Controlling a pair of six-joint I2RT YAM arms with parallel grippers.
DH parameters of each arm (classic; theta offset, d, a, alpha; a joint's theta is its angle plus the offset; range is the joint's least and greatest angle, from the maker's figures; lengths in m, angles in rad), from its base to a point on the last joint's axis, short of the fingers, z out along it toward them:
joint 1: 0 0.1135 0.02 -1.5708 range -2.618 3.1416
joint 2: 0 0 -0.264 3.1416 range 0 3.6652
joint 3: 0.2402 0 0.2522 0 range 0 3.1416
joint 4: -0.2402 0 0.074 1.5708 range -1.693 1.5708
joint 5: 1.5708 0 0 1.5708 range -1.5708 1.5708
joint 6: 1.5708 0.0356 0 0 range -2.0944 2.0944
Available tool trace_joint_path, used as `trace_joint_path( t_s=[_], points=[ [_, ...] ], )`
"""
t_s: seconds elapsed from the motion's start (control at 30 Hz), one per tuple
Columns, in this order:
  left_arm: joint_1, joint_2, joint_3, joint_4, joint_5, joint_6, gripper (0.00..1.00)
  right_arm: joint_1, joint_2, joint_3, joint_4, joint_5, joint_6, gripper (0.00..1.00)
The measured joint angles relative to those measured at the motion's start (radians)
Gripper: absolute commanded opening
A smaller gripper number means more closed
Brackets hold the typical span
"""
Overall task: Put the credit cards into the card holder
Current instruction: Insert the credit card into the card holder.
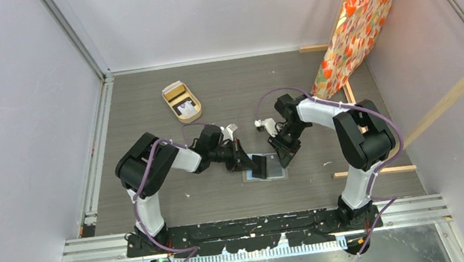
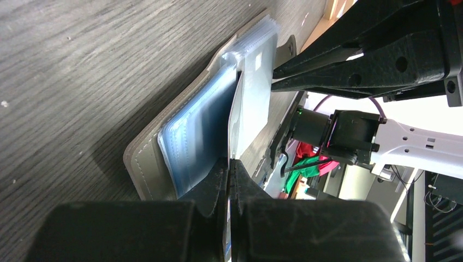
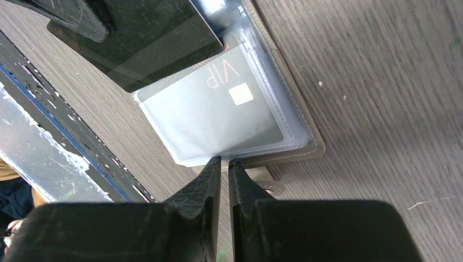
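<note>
Near the middle of the near edge of the grey wood-look table (image 1: 224, 201), the small grey-brown fold-over card holder (image 1: 278, 172) lies open and flat. Its clear bluish plastic sleeves (image 2: 196, 131) are stacked like pages in a book. One sleeve has a silver-grey card with a gold chip and the letters VIP (image 3: 207, 117) inside it.

The step in hand looks like sliding one more card in. The left gripper (image 2: 229, 164) has its fingers pressed together on a thin, shiny black credit card (image 3: 147, 49) and holds it tilted up over the sleeves. The right gripper (image 3: 224, 162) has its fingers almost together, with a thin gap. Its tips sit at the edge of the sleeves, next to the little snap tab (image 3: 267, 187). I cannot tell if it pinches a sleeve or just rests there.

Next, I think the black card's edge must find the mouth of an empty sleeve and go in straight. The sleeves are soft and floppy and the card is stiff and slippery, so the holder may slide.

A tan oval tray (image 1: 171, 106) sits toward the far edge, left of the middle, well apart.
</note>
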Motion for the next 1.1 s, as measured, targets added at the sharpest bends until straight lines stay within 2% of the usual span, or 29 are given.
trace_joint_path(
  t_s=[0.67,1.1],
  points=[
    [-0.018,0.000,0.056,-0.102,-0.021,0.023,0.00,0.013,0.000,0.000,-0.003,0.015,0.000,0.16],
    [-0.050,-0.033,0.075,-0.175,-0.095,0.051,0.00,0.014,0.000,0.001,-0.005,0.017,0.000,0.16]
  ],
)
